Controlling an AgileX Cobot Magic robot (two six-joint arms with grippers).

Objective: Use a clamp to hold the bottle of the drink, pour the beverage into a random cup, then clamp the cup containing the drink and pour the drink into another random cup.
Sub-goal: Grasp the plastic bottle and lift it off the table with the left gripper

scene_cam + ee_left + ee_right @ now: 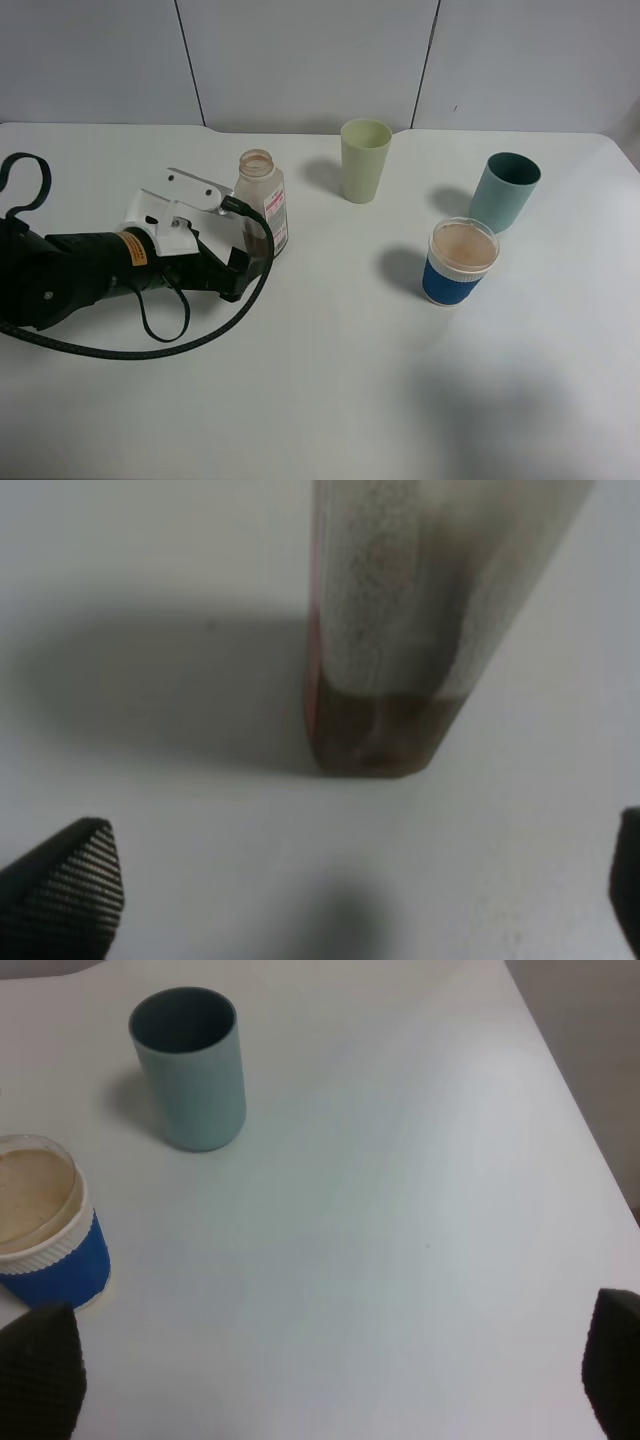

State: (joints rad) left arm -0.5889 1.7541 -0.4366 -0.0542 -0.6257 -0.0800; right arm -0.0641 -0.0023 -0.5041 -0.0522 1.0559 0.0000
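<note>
The bottle (262, 205) was found upright on the left of the table (330, 400), with only a little brown drink left at its base. The left gripper (345, 885) was held open just near of it, the bottle lying ahead of the gap and not touched by either finger.

The blue cup (460, 262), already filled with drink, stood upright on the right. The teal cup (504, 190) was set just beyond it, and the green cup (365, 160) far and toward the middle.

The right gripper (328, 1365) was spread wide and held nothing. The blue cup was seen near one fingertip (40, 1370), off to the side of the gap and not between the fingers. The right arm was judged the nearer to it. With the cup's long axis vertical, a sideways shift and a level approach would be called for.
</note>
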